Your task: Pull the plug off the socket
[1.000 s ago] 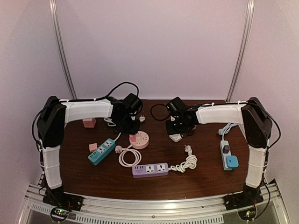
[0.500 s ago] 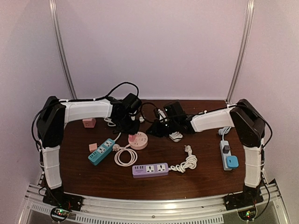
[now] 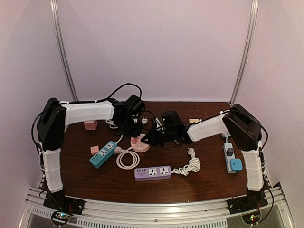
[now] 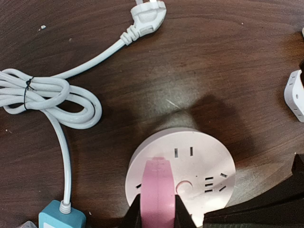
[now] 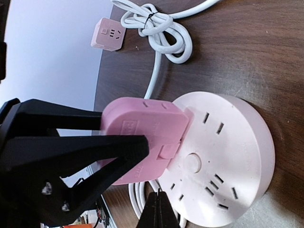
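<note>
**A:** How much open room is there on the counter (image 3: 95, 185)?

**B:** Bare wood runs along its lower edge in the top view, below the purple strip (image 3: 153, 172). There is another bare patch toward the right, short of the white strip (image 3: 229, 156) by the right edge. The middle is crowded, because the arms (image 3: 90, 112) meet there.

**A:** Where is the socket (image 4: 199, 161)?

**B:** It is round and pink, lying flat at the centre of the top view, well in from every edge. In the left wrist view there is bare wood above it. A looped cable (image 4: 47, 97) lies to its upper left, apart from it.

**A:** And the plug (image 5: 142, 128)?

**B:** It is pink and sits on the upper left part of the socket's face in the right wrist view. The left gripper (image 4: 156, 211) has its jaws clamped on the plug's two sides.

**A:** What about the right gripper (image 5: 159, 209)?

**B:** Its jaws are together and hold nothing. The tips are at the socket's upper right part in the top view, and I cannot tell whether they touch it.

**A:** What is hard to make out?

**B:** From above, the arms cover part of the socket. The left wrist view cuts off the plug's lower end and the socket's lower rim. In that view a teal strip (image 4: 61, 216) is cut off at the bottom left and a white cube (image 4: 295, 95) at the right edge. How deep the pins sit is hidden.
</note>
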